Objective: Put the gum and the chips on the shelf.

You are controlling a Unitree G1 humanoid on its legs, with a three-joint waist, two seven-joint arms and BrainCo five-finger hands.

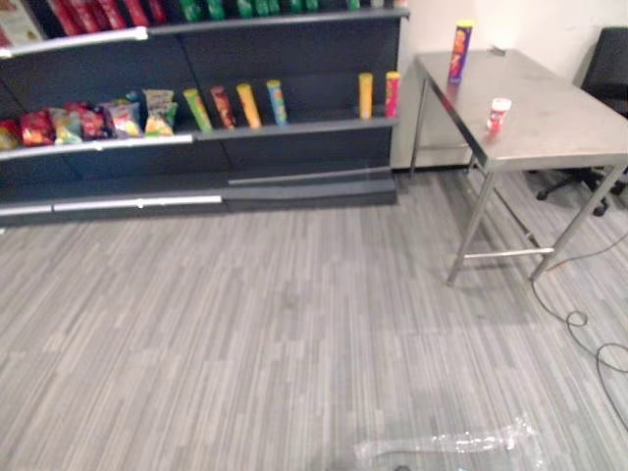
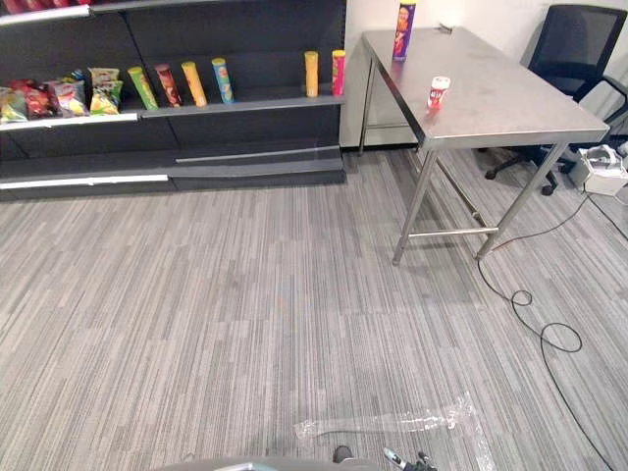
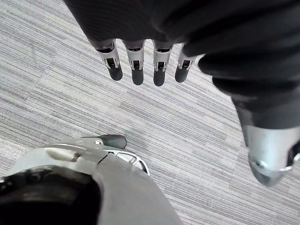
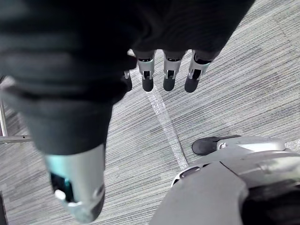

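Chips can [image 1: 461, 51], gum [image 1: 499, 114] upright on table [image 1: 564, 123] — left hand [image 3: 137, 61], right hand [image 4: 169, 71]: fingers straight, empty.

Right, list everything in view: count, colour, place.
tall purple chips can: one, purple, upright at the table's far end
small red-and-white gum container: one, on the table, nearer
bare steel table: one, silver, right of the shelves
dark shelf unit: one, black, at the far wall
tall snack cans: six, mixed colours, middle shelf
snack bags: several, mixed colours, middle shelf, left
black office chair: one, behind the table
left hand: fingers straight, over carpet
right hand: fingers straight, over carpet
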